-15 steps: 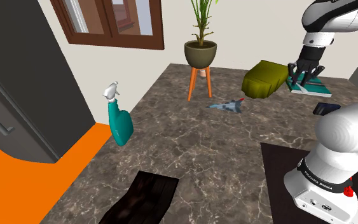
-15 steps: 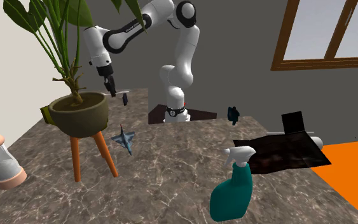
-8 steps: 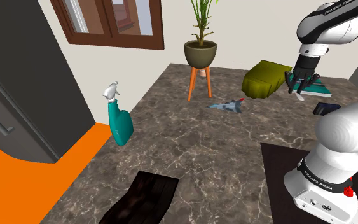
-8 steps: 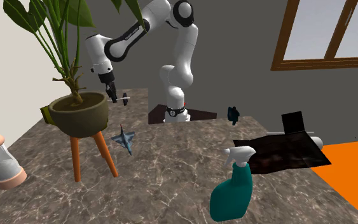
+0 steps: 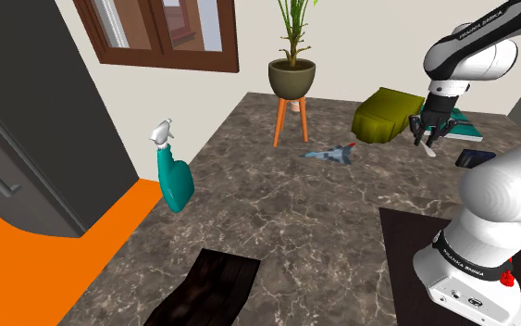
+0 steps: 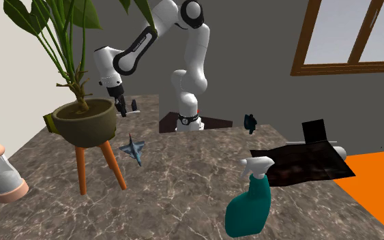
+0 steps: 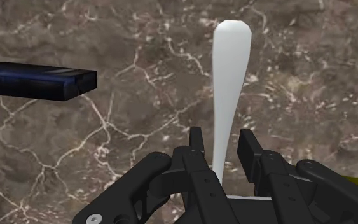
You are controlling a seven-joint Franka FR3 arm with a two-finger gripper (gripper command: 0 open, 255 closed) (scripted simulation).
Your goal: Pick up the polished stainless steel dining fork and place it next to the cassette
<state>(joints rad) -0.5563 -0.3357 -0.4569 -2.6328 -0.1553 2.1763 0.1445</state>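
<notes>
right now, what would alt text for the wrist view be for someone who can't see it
The black gripper is shut on a white fork, whose handle sticks out from between the fingers above a brown marbled countertop. A dark blue cassette lies flat on the countertop, apart from the fork.

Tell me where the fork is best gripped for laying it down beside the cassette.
Grip the fork on its narrow shank, from above, jaws across its width, as the gripper holds it now. The white handle is flat and widens to a rounded end jutting ahead, so it should lie flat beside the cassette.
</notes>
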